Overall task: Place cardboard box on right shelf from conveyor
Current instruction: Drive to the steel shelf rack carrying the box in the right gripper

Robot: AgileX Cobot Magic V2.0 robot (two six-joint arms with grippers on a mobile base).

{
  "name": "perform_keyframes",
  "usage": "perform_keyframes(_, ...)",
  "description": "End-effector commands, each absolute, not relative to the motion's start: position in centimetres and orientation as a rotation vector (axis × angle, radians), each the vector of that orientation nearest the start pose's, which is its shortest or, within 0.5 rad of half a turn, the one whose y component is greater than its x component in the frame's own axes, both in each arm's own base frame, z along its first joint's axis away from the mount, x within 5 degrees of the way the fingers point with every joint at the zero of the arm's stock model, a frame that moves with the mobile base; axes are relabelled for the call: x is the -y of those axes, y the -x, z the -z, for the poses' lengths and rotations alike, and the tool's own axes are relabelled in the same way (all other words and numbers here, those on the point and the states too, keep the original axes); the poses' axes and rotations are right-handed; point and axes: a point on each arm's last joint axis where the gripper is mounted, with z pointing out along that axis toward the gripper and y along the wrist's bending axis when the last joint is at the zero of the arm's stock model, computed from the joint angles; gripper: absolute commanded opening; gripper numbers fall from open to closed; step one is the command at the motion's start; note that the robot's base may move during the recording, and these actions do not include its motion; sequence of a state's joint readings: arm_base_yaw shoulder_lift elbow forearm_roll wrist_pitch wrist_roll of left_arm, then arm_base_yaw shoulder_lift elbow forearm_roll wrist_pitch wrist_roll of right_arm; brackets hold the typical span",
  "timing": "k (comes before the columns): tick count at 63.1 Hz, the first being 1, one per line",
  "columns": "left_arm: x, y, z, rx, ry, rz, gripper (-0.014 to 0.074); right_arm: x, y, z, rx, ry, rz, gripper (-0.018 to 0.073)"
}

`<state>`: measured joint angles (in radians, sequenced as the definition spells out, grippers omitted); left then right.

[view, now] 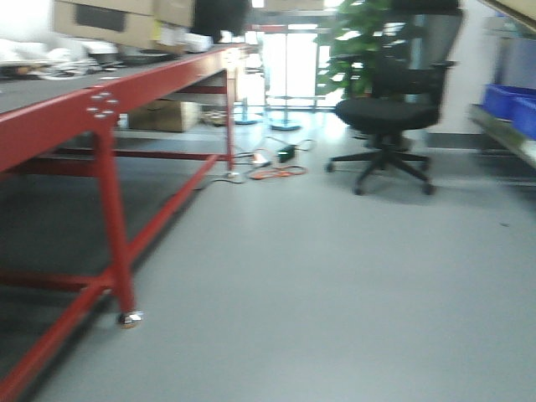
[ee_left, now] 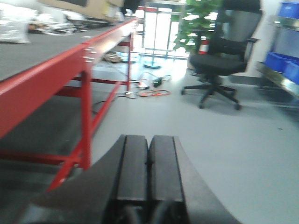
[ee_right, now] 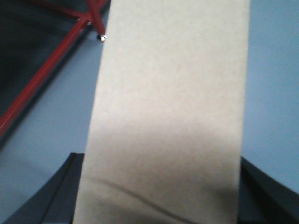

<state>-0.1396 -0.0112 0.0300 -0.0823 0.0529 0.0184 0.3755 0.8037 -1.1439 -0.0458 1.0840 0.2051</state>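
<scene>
The tan cardboard box (ee_right: 170,102) fills the middle of the right wrist view, and my right gripper (ee_right: 158,158) is shut on it, a dark finger showing at each lower side. It hangs over the grey floor, beside a red conveyor leg (ee_right: 56,65). The conveyor (view: 59,126), a red frame with a dark belt, runs along the left. The right shelf (view: 502,134) is a steel rail at the right edge. My left gripper (ee_left: 148,163) is shut on nothing, its pads pressed together, at about the height of the conveyor's top, beside the conveyor (ee_left: 42,88).
A black office chair (view: 394,109) stands ahead on the floor, with cables (view: 272,167) lying to its left. Blue bins (view: 511,105) sit on the shelf. Other cardboard boxes (view: 117,21) rest at the conveyor's far end. A plant (view: 356,42) stands behind the chair.
</scene>
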Motion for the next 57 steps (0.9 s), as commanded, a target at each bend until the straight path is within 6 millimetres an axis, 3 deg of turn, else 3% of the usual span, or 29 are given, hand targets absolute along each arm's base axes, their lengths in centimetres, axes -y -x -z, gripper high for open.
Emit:
perform_keyframes(1, 0.73, -5.46, -20.89, -1.449, -0.04, 0.176, -0.0119, -4.1, -11.7, -43.52, -2.127, 0.185, -0.271, 0.0183)
perform_keyframes(57, 0.73, -5.46, -20.89, -1.449, -0.04, 0.176, -0.0119, -4.1, -11.7, -43.51, -2.128, 0.186, -0.271, 0.0183)
